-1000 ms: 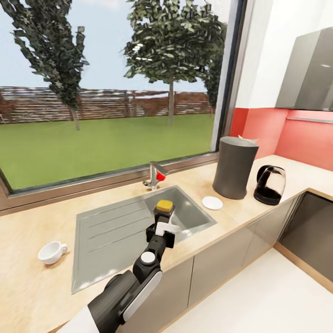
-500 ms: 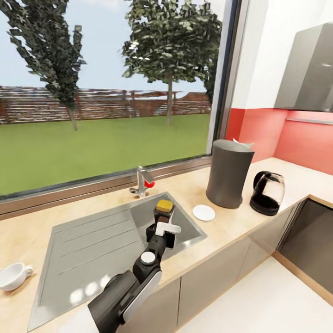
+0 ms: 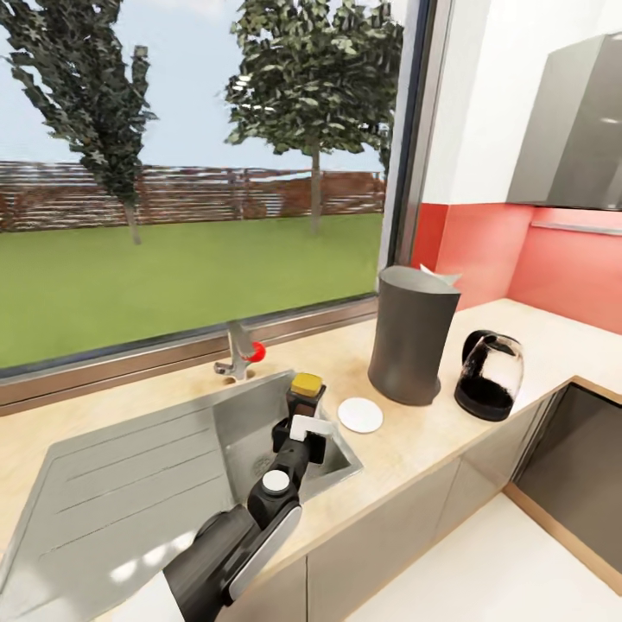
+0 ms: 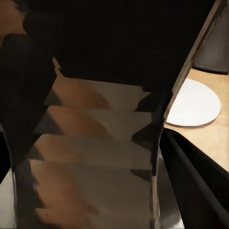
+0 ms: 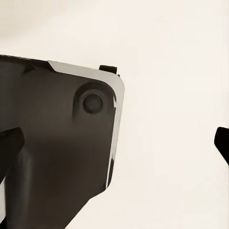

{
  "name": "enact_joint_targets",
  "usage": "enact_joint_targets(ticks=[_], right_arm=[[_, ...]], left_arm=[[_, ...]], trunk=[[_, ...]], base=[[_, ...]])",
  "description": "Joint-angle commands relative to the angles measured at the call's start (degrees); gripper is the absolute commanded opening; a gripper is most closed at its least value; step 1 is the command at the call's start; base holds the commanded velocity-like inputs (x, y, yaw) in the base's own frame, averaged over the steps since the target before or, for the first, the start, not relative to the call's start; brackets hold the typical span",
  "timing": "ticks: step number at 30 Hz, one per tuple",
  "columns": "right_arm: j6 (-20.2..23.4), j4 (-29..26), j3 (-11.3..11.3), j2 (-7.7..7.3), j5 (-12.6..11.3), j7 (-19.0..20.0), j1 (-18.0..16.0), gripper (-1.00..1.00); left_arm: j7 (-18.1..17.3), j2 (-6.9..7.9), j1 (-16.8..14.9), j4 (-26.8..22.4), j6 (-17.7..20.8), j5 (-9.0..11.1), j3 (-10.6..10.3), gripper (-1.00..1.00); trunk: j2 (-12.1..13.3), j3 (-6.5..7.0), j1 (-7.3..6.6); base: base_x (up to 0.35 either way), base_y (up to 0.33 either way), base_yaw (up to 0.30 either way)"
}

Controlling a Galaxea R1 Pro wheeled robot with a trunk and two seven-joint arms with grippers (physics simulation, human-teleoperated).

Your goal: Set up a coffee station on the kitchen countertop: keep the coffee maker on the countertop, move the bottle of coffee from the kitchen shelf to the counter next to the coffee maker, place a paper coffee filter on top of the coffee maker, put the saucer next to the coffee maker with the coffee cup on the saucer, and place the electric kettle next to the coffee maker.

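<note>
In the head view, the left gripper (image 3: 304,421) is clamping the bottle of coffee (image 3: 306,393) above the sink (image 3: 130,466), left of the saucer (image 3: 360,415) and coffee maker (image 3: 410,335). In the left wrist view, the bottle (image 4: 109,119) is sitting between closed fingers (image 4: 191,186). The right wrist view is revealing the right gripper's open state.

Daylight through the window (image 3: 199,199) lit the kitchen brightly and evenly, with soft, faint shadows. Pale glare patches lay on the sink (image 3: 130,553) drainboard near the arm. The left wrist picture was dim, dark and blurred up close; the right wrist picture looked washed-out.
</note>
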Motion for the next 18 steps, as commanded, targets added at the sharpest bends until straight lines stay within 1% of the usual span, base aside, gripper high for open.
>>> enact_joint_targets(ticks=[1,5,11,18], right_arm=[[-0.22,0.04,-0.40,-0.01,0.53,0.21,-0.05,1.00],[-0.22,0.10,-0.35,0.09,0.55,0.21,-0.06,1.00],[-0.21,0.11,-0.35,0.16,0.62,0.21,-0.05,1.00],[-0.20,0.09,-0.37,0.16,0.62,0.21,-0.05,1.00]], left_arm=[[0.41,0.08,-0.09,-0.08,0.18,0.26,-0.11,-1.00],[0.41,0.17,-0.09,-0.07,0.17,0.27,-0.13,-1.00],[0.41,0.15,-0.09,-0.07,0.17,0.27,-0.14,-1.00],[0.41,0.07,-0.09,-0.07,0.17,0.27,-0.14,-1.00]], trunk=[[-0.13,-0.13,0.06],[-0.13,-0.12,0.06],[-0.13,0.09,0.06],[-0.13,0.14,0.06]], base=[[0.270,-0.216,0.000],[0.281,-0.206,0.024],[0.258,-0.206,0.184],[0.217,-0.222,0.027]])
